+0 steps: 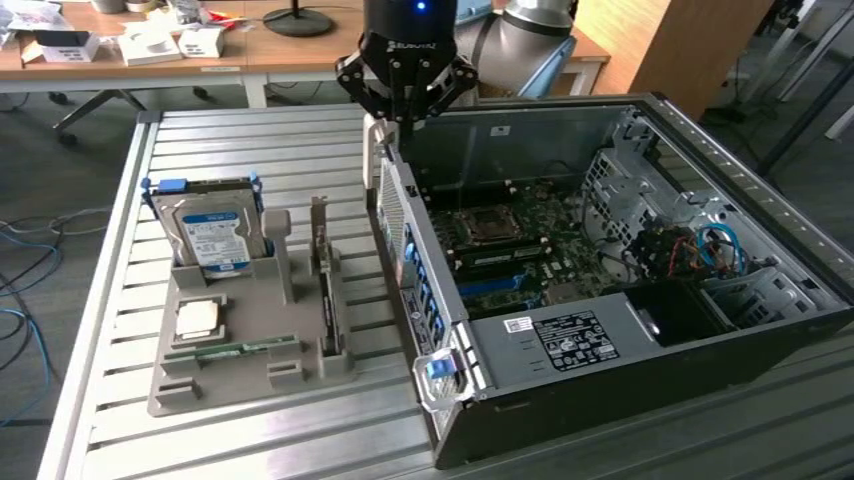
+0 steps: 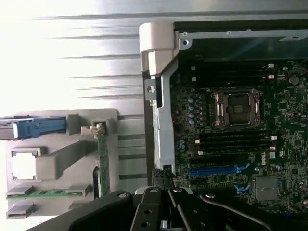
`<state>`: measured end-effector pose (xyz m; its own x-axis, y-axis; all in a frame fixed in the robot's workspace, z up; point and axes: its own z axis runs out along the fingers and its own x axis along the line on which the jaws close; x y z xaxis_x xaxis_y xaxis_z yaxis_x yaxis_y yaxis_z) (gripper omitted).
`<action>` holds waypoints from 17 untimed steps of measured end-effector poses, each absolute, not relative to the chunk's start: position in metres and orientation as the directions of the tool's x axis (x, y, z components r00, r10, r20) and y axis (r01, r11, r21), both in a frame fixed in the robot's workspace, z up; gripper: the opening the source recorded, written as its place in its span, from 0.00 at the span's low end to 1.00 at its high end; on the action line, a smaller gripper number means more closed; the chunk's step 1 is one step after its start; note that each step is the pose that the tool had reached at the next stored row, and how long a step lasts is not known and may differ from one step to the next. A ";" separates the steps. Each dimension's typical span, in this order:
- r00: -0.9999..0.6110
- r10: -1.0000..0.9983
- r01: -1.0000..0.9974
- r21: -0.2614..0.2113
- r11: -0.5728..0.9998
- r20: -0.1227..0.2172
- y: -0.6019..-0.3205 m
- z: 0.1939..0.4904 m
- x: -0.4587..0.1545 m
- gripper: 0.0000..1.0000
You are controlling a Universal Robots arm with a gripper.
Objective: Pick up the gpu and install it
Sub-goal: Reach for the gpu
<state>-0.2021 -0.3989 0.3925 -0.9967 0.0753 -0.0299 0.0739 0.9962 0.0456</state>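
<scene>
Gpu (image 1: 323, 285), a thin green circuit card, stands upright in the grey plastic tray (image 1: 254, 388). Black metal gripper (image 1: 403, 115) hangs clenched, empty, well apart. Grasping the card's top edge squarely looks best.

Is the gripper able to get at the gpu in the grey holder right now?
Probably yes: the gpu stands on edge in the grey holder, with nothing over its top edge. The gripper hangs above the computer case wall beside it, shut.
</scene>
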 end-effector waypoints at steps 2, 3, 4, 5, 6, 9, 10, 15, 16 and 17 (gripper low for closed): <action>-0.997 0.075 0.074 0.046 0.996 -0.030 -0.399 0.392 -0.207 0.11; -0.997 0.075 0.074 0.046 0.996 -0.030 -0.399 0.392 -0.210 0.11; -0.997 0.075 0.074 0.046 0.996 -0.030 -0.399 0.392 -0.213 0.11; -0.997 0.075 0.074 0.046 0.996 -0.031 -0.399 0.392 -0.216 0.11; -0.997 0.075 0.074 0.046 0.996 -0.031 -0.399 0.392 -0.218 0.11; -0.997 0.075 0.074 0.046 0.996 -0.031 -0.399 0.392 -0.226 0.11; -0.997 0.075 0.074 0.046 0.996 -0.031 -0.399 0.392 -0.229 0.11; -0.997 0.075 0.074 0.046 0.996 -0.031 -0.399 0.392 -0.242 0.11; -0.997 0.075 0.074 0.046 0.996 -0.031 -0.399 0.392 -0.245 0.11; -0.997 0.075 0.074 0.046 0.996 -0.031 -0.399 0.392 -0.248 0.11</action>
<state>-0.2477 -0.3989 0.3918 -0.9967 0.0753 -0.0312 0.0738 0.9962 0.0457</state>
